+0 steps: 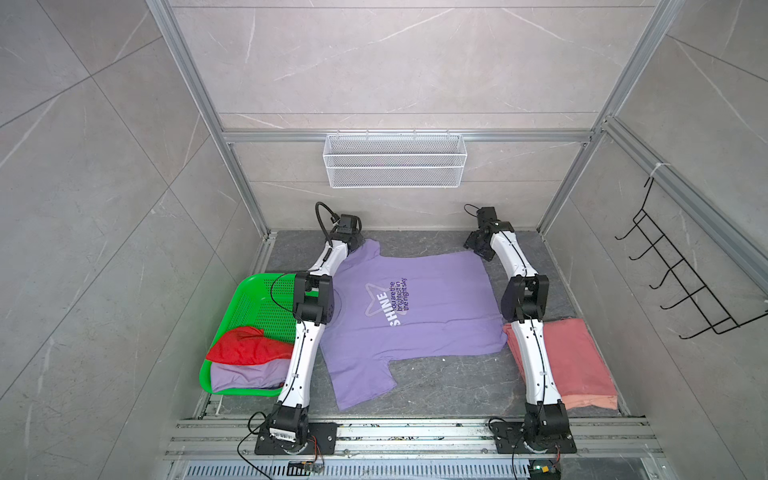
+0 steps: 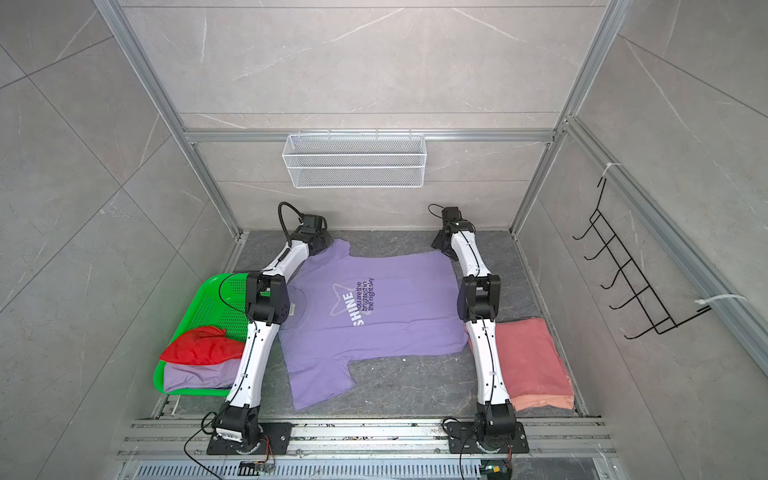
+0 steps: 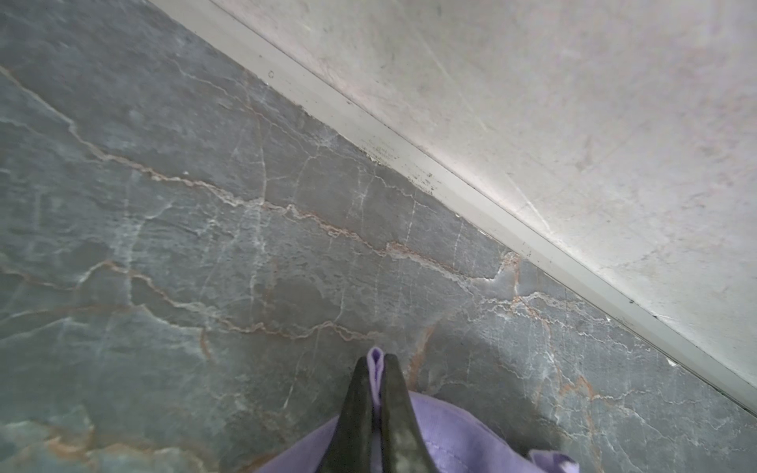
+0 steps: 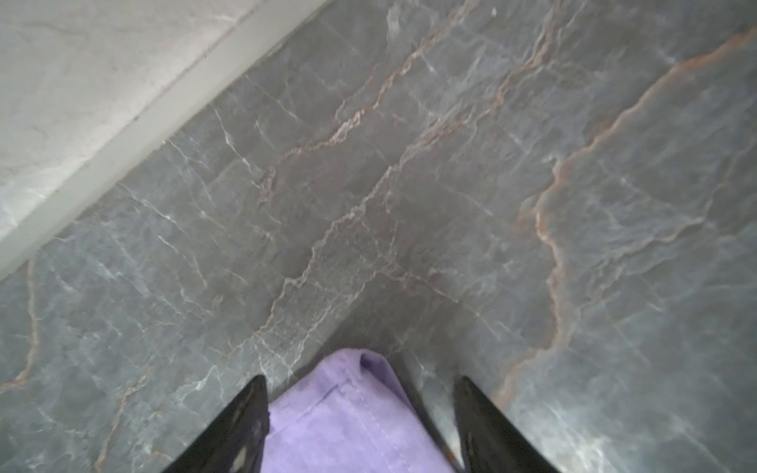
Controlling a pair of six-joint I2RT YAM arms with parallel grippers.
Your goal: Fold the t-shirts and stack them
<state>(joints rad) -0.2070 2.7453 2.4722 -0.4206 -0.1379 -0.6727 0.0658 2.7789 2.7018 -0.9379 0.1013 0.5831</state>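
Top views, near to far: folded salmon-pink cotton t-shirt [image 1: 582,365] at right; lavender cotton "SHINE" t-shirt [image 1: 436,324] spread flat on the surface [image 1: 457,386]. Far edge: left jaws clamped on its sleeve [image 3: 450,430], right jaws apart astride its hem corner [image 4: 348,409]; these should close before both lift evenly.

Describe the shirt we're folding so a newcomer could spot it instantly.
In the middle of the dark stone table, one lavender shirt lies spread flat. Unlike the bunched lavender one in the green basket and the folded pink shirt, it carries a white SHINE print on its chest.
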